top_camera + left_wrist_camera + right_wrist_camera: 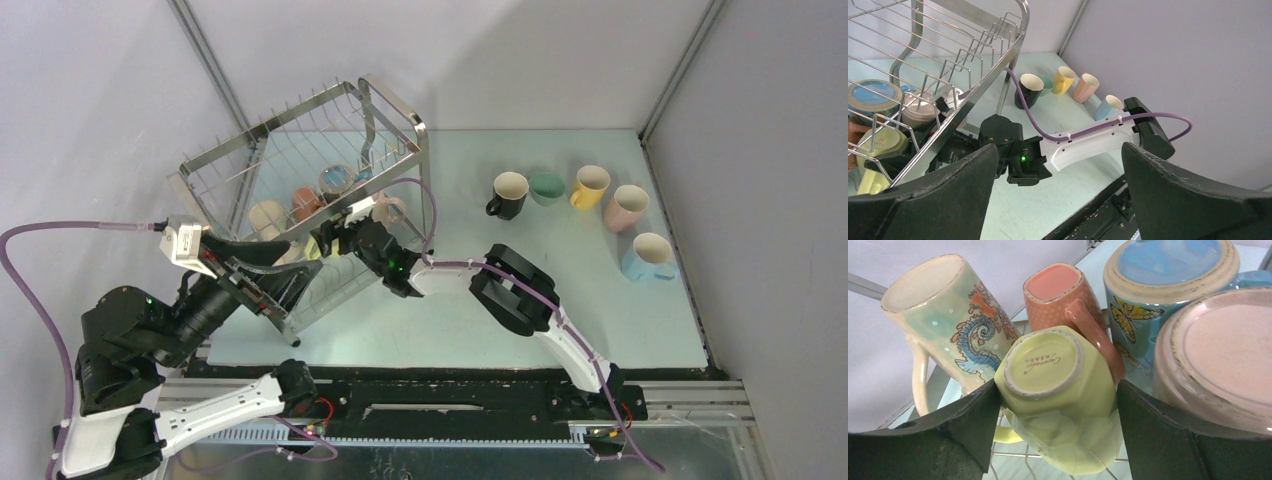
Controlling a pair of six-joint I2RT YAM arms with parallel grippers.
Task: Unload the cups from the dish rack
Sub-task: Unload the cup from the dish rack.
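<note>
**A:** Where's the lime cup [1040, 362]?
**B:** Bottom middle of the right wrist view, in the rack [300, 140], between the spread fingers [948, 430] of the right end effector [1056, 385]. Can't tell if they pinch.
**A:** Trouble?
**B:** The orange cup [1053, 295] sits just behind. A pull could knock it.

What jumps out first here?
A lime cup, base toward the camera, fills the right wrist view. It sits between the fingers of the right gripper, inside the dish rack at the table's back left. On the table's right, cups stand upright in a loose row, from a black cup to a light blue cup.
</note>
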